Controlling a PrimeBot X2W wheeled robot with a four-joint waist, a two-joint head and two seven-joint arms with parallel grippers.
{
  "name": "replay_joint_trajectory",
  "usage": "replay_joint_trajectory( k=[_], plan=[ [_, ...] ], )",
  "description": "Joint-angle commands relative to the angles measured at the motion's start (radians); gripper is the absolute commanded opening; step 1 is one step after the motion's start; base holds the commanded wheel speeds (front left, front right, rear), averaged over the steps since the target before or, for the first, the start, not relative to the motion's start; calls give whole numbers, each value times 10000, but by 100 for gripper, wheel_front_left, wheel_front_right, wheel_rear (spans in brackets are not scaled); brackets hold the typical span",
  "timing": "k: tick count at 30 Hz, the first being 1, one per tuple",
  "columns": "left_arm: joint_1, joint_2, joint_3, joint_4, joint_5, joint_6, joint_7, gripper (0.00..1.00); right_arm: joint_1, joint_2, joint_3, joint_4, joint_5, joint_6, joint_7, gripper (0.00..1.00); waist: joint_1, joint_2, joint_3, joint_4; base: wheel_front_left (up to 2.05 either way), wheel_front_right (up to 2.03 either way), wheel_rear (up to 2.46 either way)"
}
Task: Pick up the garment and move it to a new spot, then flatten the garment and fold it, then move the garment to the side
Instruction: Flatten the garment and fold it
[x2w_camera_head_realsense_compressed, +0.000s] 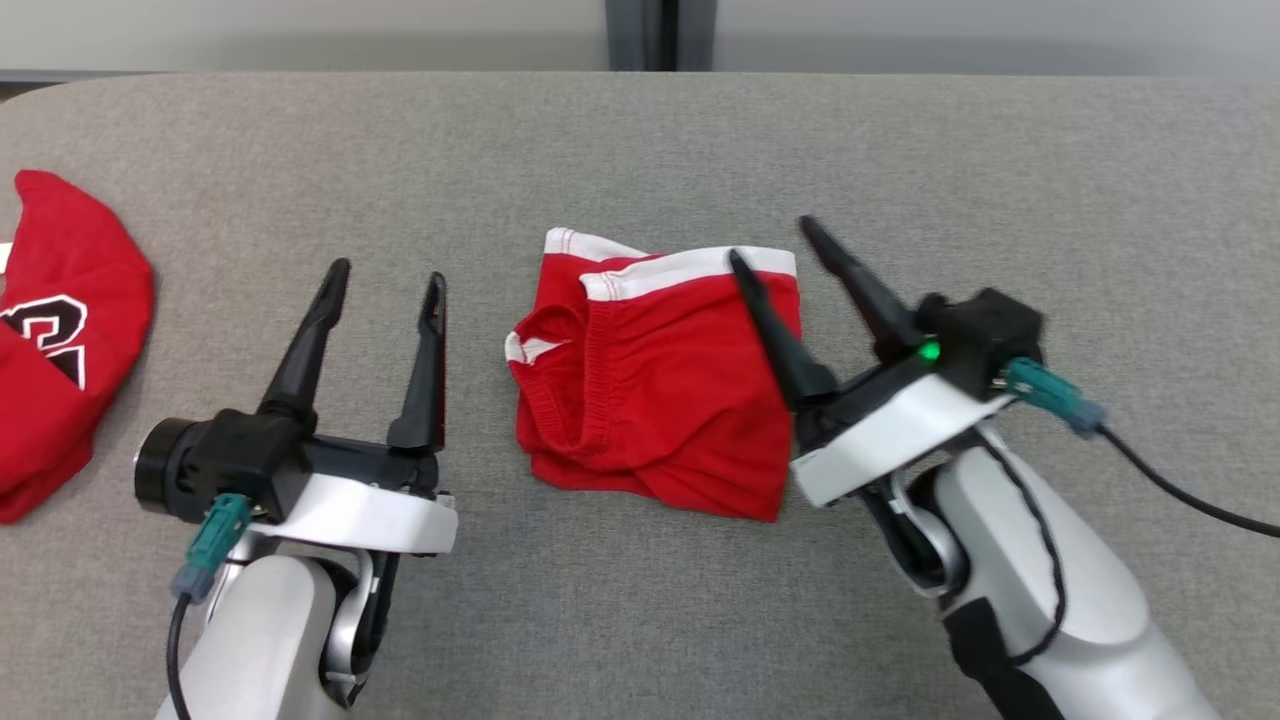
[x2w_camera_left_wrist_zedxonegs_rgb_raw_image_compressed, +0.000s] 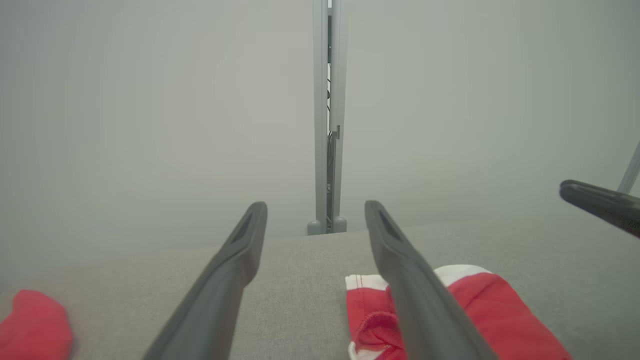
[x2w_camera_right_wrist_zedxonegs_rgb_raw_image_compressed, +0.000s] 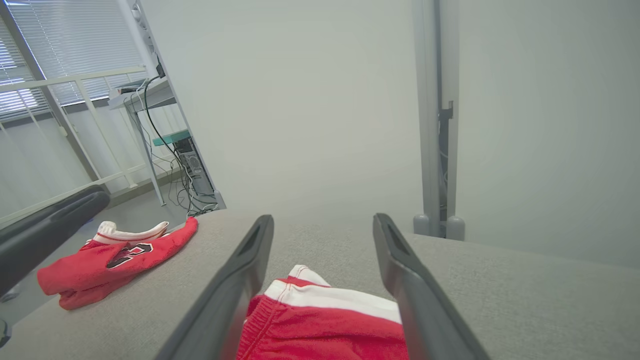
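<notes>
The garment (x2w_camera_head_realsense_compressed: 650, 380) is a pair of red shorts with white trim, folded into a rough square in the middle of the grey table (x2w_camera_head_realsense_compressed: 640, 150). My right gripper (x2w_camera_head_realsense_compressed: 775, 240) hovers open over its right edge, nothing between the fingers. In the right wrist view the garment (x2w_camera_right_wrist_zedxonegs_rgb_raw_image_compressed: 325, 325) lies below and between those open fingers (x2w_camera_right_wrist_zedxonegs_rgb_raw_image_compressed: 400, 280). My left gripper (x2w_camera_head_realsense_compressed: 390, 275) stands open to the left of the garment, apart from it. The left wrist view has the garment (x2w_camera_left_wrist_zedxonegs_rgb_raw_image_compressed: 480, 310) beside and behind the right-hand finger (x2w_camera_left_wrist_zedxonegs_rgb_raw_image_compressed: 400, 270).
A second red garment with a black-and-white print (x2w_camera_head_realsense_compressed: 60, 340) lies at the table's left edge, also seen as the red garment (x2w_camera_right_wrist_zedxonegs_rgb_raw_image_compressed: 115, 260) in the right wrist view. A grey post (x2w_camera_head_realsense_compressed: 645, 35) stands behind the table's far edge. A black cable (x2w_camera_head_realsense_compressed: 1180, 490) trails from my right wrist.
</notes>
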Motion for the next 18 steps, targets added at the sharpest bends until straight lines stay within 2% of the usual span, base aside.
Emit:
replay_joint_trajectory(
  k=[1, 6, 13, 18],
  plan=[
    [126, 60, 131, -50, -121, 97, -30, 100, 263, -81, -428, -219, -293, 3, -41, 100, 0, 0, -70, -115, 0, 0, 0],
    [301, 231, 460, -170, -253, 277, -31, 100, 1323, -76, -2344, -1061, -1633, 5, 8, 100, 0, 0, -219, -385, 0, 0, 0],
    [625, 566, 767, -193, -298, 509, 86, 100, 2992, -62, -4536, -2365, -2719, 5, 686, 100, 0, 0, -415, -659, 0, 0, 0],
    [924, 715, 679, -239, -237, 573, 240, 100, 3922, -67, -5129, -2983, -2867, 3, 1108, 100, 0, 0, -655, -758, 0, 0, 0]
  ],
)
